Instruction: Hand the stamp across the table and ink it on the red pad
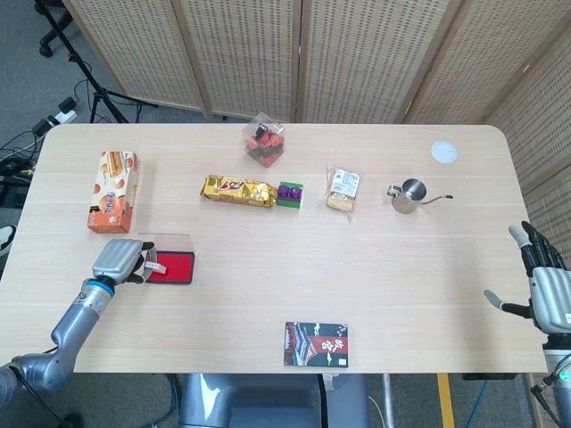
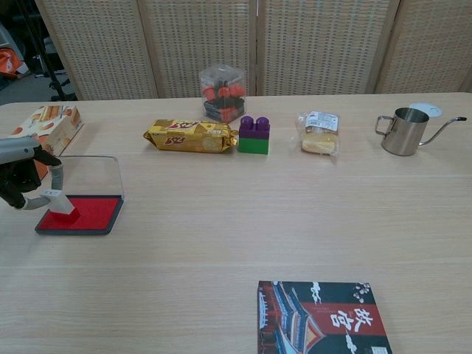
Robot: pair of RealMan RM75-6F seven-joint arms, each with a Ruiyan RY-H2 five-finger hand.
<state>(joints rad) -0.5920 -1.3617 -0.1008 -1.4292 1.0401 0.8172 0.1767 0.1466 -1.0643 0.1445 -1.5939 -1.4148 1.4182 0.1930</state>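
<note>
Large white Chinese characters, which look like 故宫, stand on the dark booklet (image 2: 322, 317) at the table's near edge; the snack wrappers' print is too small to read.

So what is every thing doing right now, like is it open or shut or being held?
Small white stamp: held tilted, tip on the red pad.
Red ink pad: open, clear lid standing up.
Left robot hand: holds the stamp.
Right robot hand: open, holds nothing.
Steel spouted pitcher: upright.
Clear plastic box: shut.
</note>
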